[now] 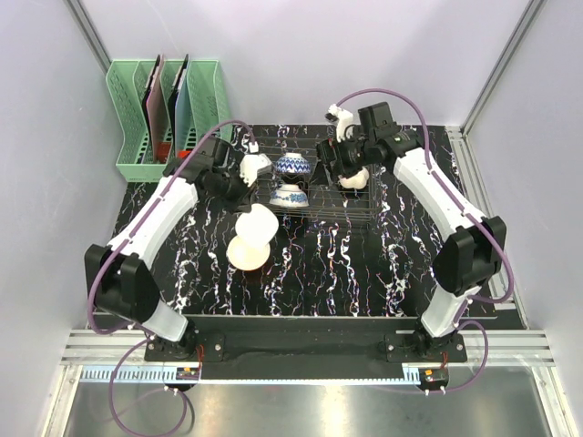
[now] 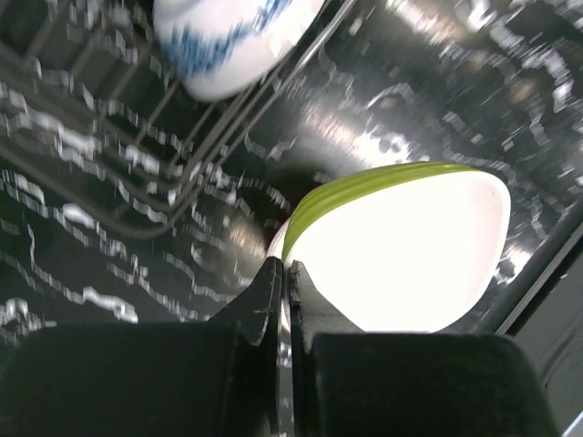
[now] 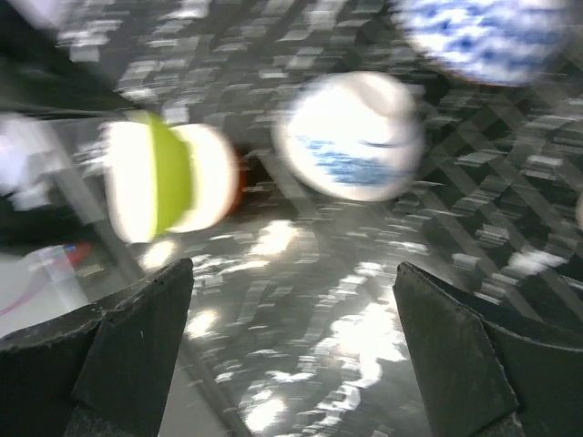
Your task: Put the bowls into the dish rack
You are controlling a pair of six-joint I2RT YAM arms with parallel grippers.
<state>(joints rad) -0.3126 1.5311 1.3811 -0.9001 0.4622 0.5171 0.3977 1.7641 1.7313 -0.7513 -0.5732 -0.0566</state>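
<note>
The dark wire dish rack (image 1: 332,211) sits at the back middle of the mat. Two white bowls with blue pattern (image 1: 292,165) (image 1: 289,196) lie in its left end, and a white bowl (image 1: 353,178) lies further right. My left gripper (image 2: 283,266) is shut on the rim of the lime green bowl (image 2: 401,246), held tilted just in front of the rack (image 1: 258,223). Another bowl (image 1: 247,253) sits on the mat under it; its orange edge (image 3: 230,182) shows in the right wrist view. My right gripper (image 3: 293,269) is open and empty over the rack.
A tall mint-green slotted holder (image 1: 168,114) with flat boards stands at the back left. The black marbled mat (image 1: 364,273) covers the table. Grey walls close in the left, back and right.
</note>
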